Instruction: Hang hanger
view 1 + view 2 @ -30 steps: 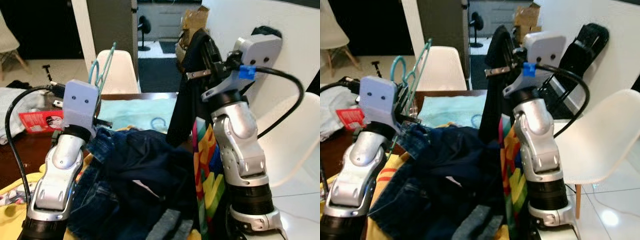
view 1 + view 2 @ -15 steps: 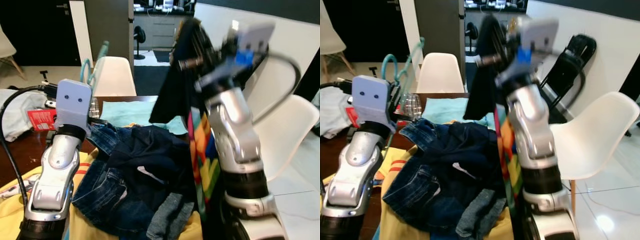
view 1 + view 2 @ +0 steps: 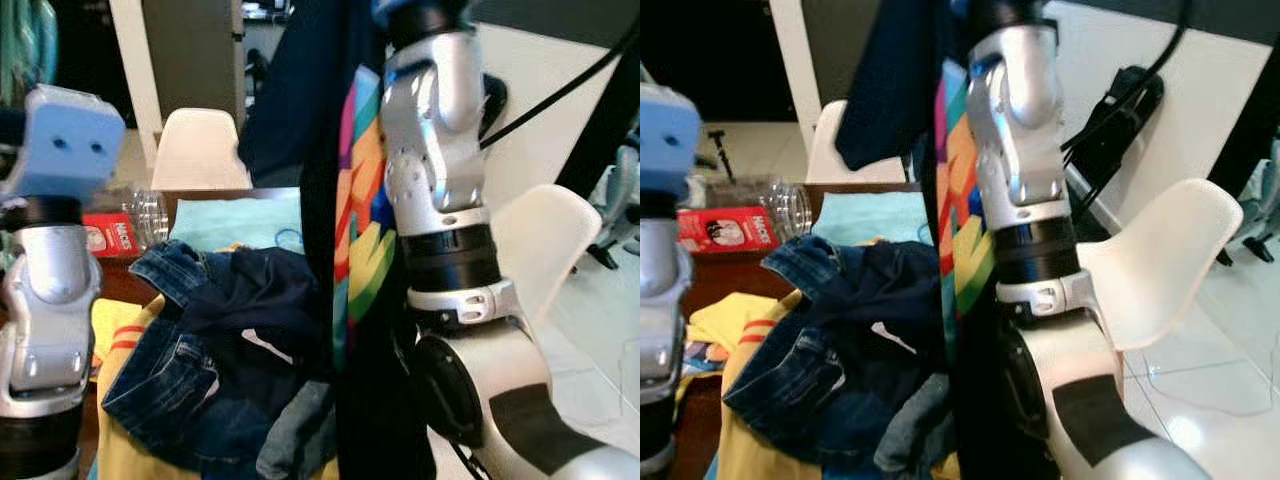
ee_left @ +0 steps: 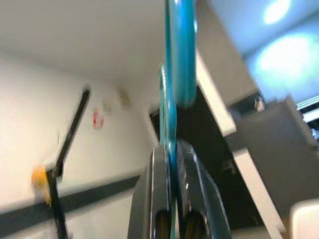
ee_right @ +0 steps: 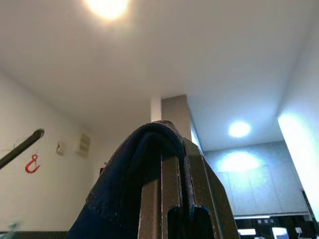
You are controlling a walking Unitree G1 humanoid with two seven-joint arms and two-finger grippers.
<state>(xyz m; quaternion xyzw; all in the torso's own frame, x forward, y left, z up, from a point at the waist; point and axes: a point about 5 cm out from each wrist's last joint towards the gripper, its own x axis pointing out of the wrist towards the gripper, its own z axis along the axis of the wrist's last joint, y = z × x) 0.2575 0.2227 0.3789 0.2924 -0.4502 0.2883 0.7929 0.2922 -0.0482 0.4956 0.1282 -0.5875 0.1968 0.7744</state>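
One thin teal hanger (image 4: 175, 74), upright, pinched in left end effector (image 4: 172, 164).

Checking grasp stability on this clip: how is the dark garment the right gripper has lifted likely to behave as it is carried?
The dark garment is probably floppy: it drapes over the right gripper and hangs down in loose folds. It may swing, since its lower part hangs free beside the arm. It seems light for its size, held by one pinched fold.
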